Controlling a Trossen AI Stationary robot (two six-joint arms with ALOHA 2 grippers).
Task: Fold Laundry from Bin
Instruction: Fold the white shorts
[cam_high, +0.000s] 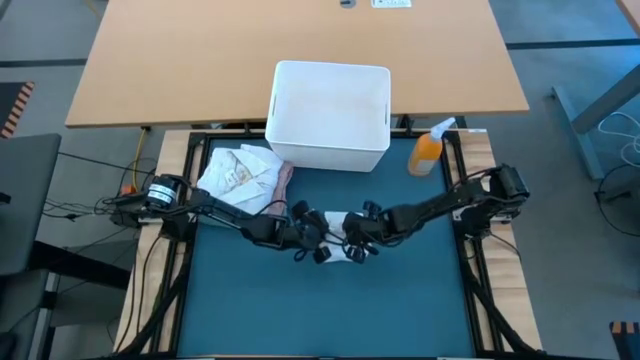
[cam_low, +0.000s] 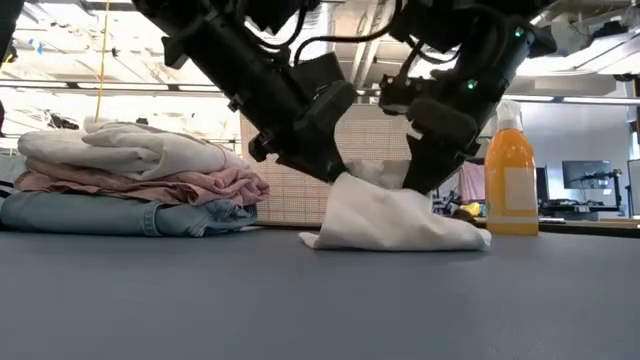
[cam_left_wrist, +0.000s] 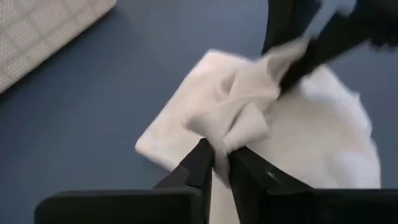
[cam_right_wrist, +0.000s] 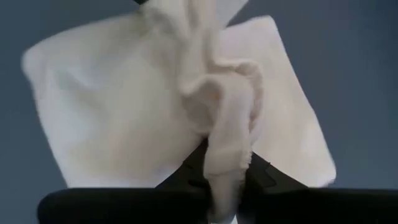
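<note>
A white cloth (cam_low: 390, 222) from the laundry lies folded in the middle of the teal mat (cam_high: 330, 310), with its top layer drawn up. Both grippers meet over it: my left gripper (cam_high: 318, 245) from the left, my right gripper (cam_high: 354, 244) from the right, each shut on the cloth. A stack of folded laundry (cam_high: 245, 175) rests on the mat's far left corner: jeans (cam_low: 120, 215) at the bottom, a pink garment (cam_low: 150, 185) on them, a white piece (cam_low: 120, 148) on top. The white bin (cam_high: 328, 115) stands at the mat's far edge. My left gripper pinches a raised, bunched fold of the white cloth's top layer (cam_left_wrist: 239, 134) between its two fingers (cam_left_wrist: 200, 163). It comes slanting down from the table's left. The rest of the cloth lies on the mat. How many layers it has I cannot tell. My right gripper pinches a gathered fold of the same cloth (cam_right_wrist: 227, 155) between its two fingers, slanting down from the table's right. The fold runs up from the flat part of the cloth (cam_right_wrist: 112, 99), which lies spread on the mat below.
An orange spray bottle (cam_high: 428, 152) stands at the mat's far right corner, next to the bin. The near half of the mat shows bare. A wooden tabletop (cam_high: 200, 60) lies beyond the bin.
</note>
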